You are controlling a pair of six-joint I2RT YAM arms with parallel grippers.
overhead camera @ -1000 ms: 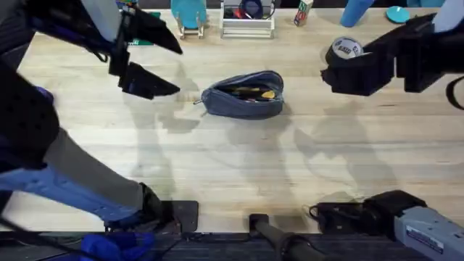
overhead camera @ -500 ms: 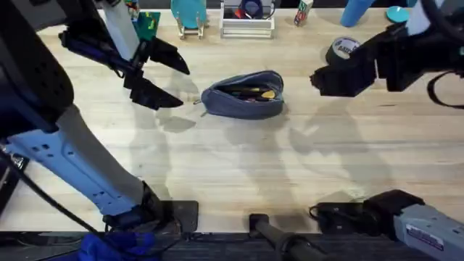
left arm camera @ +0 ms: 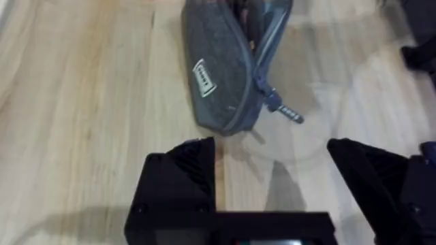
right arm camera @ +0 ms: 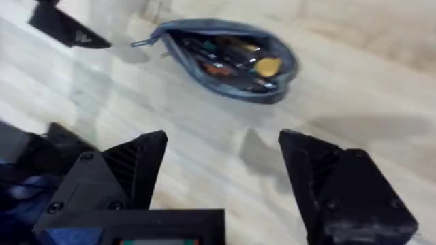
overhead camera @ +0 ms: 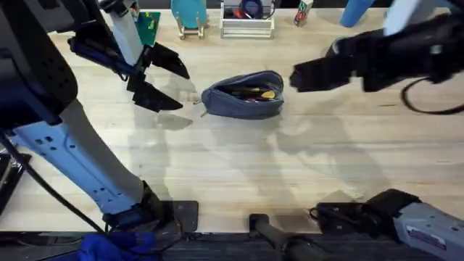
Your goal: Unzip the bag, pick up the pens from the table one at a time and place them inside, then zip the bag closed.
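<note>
Blue-grey fabric bag (overhead camera: 243,94) lies on the table (overhead camera: 239,167) near the middle of the far half, its top zipper parted along most of its length. Pens (overhead camera: 249,91) and an orange-tipped item show inside the opening; in the right wrist view the contents (right arm camera: 228,58) lie lengthwise within the pouch. The metal zipper pull (left arm camera: 286,111) projects from the bag's left end and rests on the wood.

Left gripper (overhead camera: 165,78) hovers just beside that end, its black fingers (left arm camera: 178,178) spread wide with nothing between them; the pull lies ahead of the gap, apart from both fingers. Right gripper (overhead camera: 304,74) hangs near the bag's right end, fingers (right arm camera: 129,170) likewise spread and empty, the bag ahead of them and not touched.

Open plank surface extends from the bag toward the near edge, bare between the two arm bases. Along the far edge stand a wire rack (overhead camera: 247,19), a blue holder (overhead camera: 189,16) and other small items, well apart from the bag. Free room remains on both long sides of the pouch.
</note>
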